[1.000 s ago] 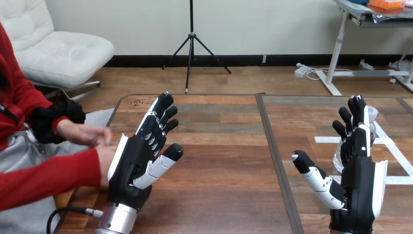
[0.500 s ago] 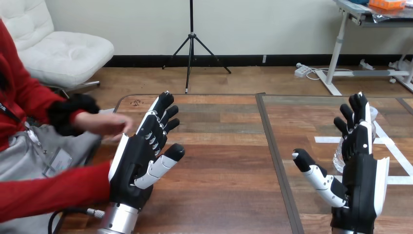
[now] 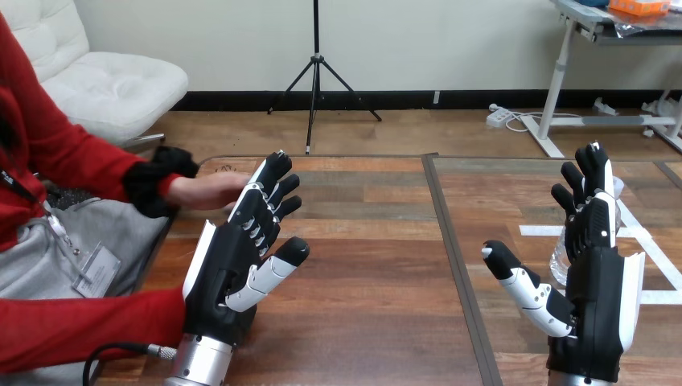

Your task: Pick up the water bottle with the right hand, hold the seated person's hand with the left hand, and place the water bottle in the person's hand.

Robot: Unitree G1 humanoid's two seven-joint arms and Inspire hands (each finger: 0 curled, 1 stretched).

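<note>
The robot's left hand (image 3: 227, 269) stands over the left part of the wooden worktop (image 3: 366, 269), palm turned inward, its fingers straight and pointing away across the surface with the thumb stuck out to the side; it is open and grips nothing. From the view's left the person's hand (image 3: 207, 191) reaches in over the worktop's far left corner, flat and low, and its fingertips run in behind the robot's left fingers (image 3: 269, 189), so I cannot tell whether the two touch; nothing is curled round it. Lower down, a second arm in a red sleeve (image 3: 80, 330) comes in along the worktop's left edge and ends behind the back of that same robot hand, with its own hand hidden there. Over on the right part, the robot's right hand (image 3: 597, 281) is raised upright, fingers straight and thumb spread out toward the middle, also open and empty. The water bottle (image 3: 556, 259), clear plastic, stands on the worktop just behind this hand, near the white tape lines (image 3: 653, 251), with most of it covered by the palm and fingers. The hand is just beside it, but no finger wraps it.
</note>
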